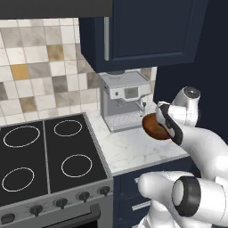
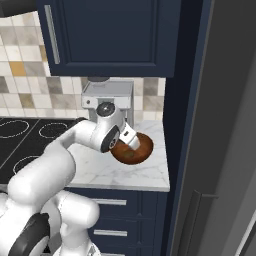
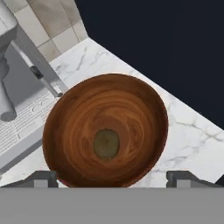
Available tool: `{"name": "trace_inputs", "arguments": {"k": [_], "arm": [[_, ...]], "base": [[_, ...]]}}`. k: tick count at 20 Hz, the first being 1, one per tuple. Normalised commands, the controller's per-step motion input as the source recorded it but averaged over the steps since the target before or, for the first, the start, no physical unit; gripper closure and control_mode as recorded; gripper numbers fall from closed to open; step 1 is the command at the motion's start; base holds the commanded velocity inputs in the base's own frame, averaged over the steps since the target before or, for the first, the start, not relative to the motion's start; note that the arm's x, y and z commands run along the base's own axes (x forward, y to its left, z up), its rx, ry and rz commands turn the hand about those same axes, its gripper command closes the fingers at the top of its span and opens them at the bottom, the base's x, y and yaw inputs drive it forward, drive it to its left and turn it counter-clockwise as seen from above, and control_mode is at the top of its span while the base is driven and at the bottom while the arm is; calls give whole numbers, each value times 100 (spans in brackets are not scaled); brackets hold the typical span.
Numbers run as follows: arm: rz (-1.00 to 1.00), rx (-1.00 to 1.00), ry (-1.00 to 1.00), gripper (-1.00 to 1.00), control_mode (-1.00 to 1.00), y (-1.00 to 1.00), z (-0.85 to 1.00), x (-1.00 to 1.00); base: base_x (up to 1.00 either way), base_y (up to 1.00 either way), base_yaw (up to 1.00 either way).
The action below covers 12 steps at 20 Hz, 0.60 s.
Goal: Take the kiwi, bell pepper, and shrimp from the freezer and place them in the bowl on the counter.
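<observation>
My gripper [image 3: 112,177] hangs wide open, empty, over the bowl [image 3: 65,131]; the kiwi [image 3: 106,143] lies at six o'clock of its center.

A beige-and-grey tiled backsplash [image 1: 40,71] runs behind a black stovetop [image 1: 44,156] and silver coffee machine [image 1: 122,100], beneath navy wall cabinets [image 2: 110,35].

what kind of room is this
A kitchen, rendered: a black stovetop with four ring burners, an espresso machine on the white marbled counter, and navy cabinets above tiled backsplash.
</observation>
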Motion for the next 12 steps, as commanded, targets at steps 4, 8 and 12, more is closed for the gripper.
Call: {"name": "trace_inputs", "arguments": {"k": [4,8,12], "arm": [[-7,0,0,-100,-100,11,61,-100],[-6,0,13,-100,-100,21,42,-100],[-2,0,3,-100,100,5,0,-25]], "base": [[0,0,0],[0,0,0],[-75,20,-5]]}}
